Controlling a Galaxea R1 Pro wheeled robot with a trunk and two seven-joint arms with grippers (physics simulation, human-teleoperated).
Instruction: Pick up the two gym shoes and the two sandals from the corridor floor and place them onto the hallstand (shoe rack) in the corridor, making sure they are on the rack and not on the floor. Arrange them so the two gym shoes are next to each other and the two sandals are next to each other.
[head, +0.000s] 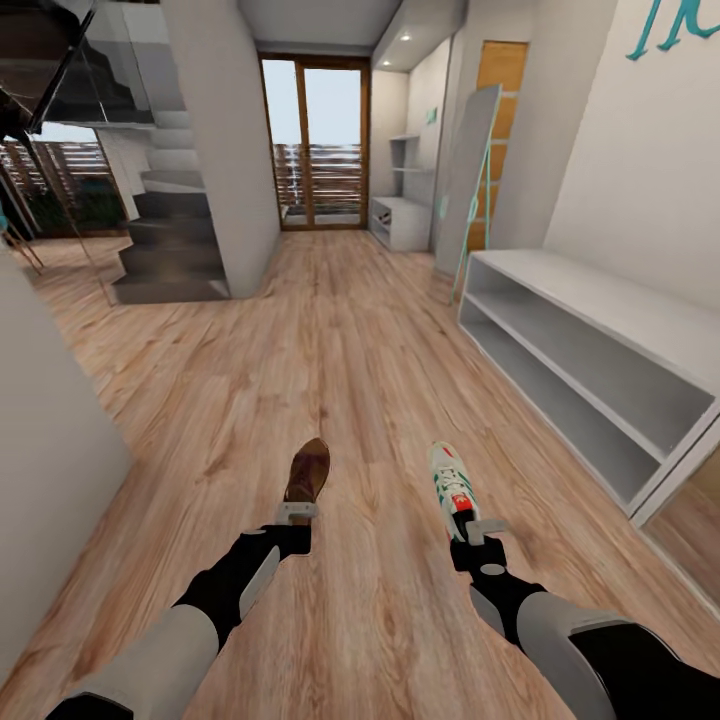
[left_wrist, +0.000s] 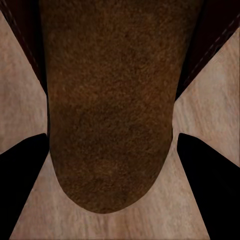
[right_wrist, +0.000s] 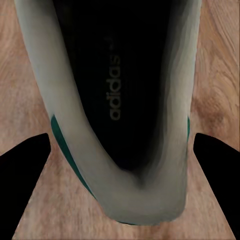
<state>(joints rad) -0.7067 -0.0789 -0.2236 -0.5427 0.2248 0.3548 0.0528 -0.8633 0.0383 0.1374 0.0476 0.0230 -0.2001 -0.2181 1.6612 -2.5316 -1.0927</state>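
In the head view, the left claw (head: 297, 513) was clenched on the heel end of a brown sandal (head: 307, 472), which pointed away from the robot above the corridor floor (head: 330, 340); whether the sandal touched the planks could not be told. The right claw (head: 476, 527) gripped the heel of a white gym shoe (head: 451, 483) with green stripes and a red patch, its toe also pointing forward. The two pieces of footwear were carried side by side, well apart. The hallstand (head: 600, 370), a pale unit with two long open shelves, stood against the wall on the robot's right, ahead of the gym shoe. In the left wrist view, the sandal's rough brown footbed (left_wrist: 112, 110) ran between the two dark fingers (left_wrist: 22, 180) over wood-grain planks. In the right wrist view, the gym shoe's dark insole with its printed lettering (right_wrist: 116, 85) and pale collar sat between the fingers (right_wrist: 22, 175), above the same flooring.
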